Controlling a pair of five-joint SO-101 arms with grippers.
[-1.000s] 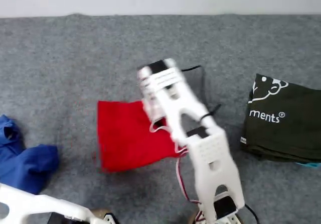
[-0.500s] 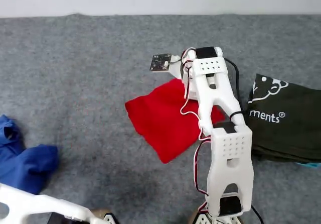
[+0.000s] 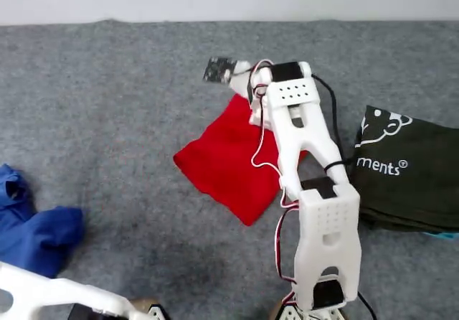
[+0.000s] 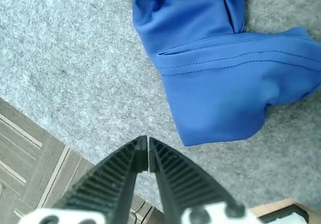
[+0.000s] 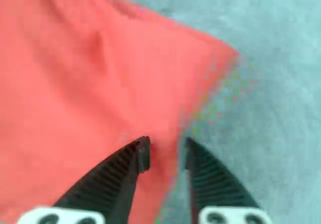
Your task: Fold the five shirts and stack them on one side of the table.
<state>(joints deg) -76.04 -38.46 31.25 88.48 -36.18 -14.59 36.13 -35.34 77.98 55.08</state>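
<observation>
Displacement of the folded red cloth shirt (image 3: 226, 162): over the last second it slid across the grey table (image 3: 107, 83) toward 3 o'clock and turned corner-on. It now lies near the stack topped by a folded dark green printed shirt (image 3: 409, 176).

Right end effector (image 5: 165, 156): released, jaws parted astride the red edge.

Left end effector (image 4: 148, 153): clenched, empty, beside the crumpled blue shirt (image 4: 220, 83) at 8 o'clock.

Judgement: red is nearly ready for stacking; blue still needs folding.

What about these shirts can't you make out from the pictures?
1. Red shirt: in the high view, the right arm covers part of it.
2. Blue shirt: cut off by the high view's left edge.
3. Pile under the dark green shirt: a light blue sliver peeks out near the right edge; how many shirts lie there cannot be told.
</observation>
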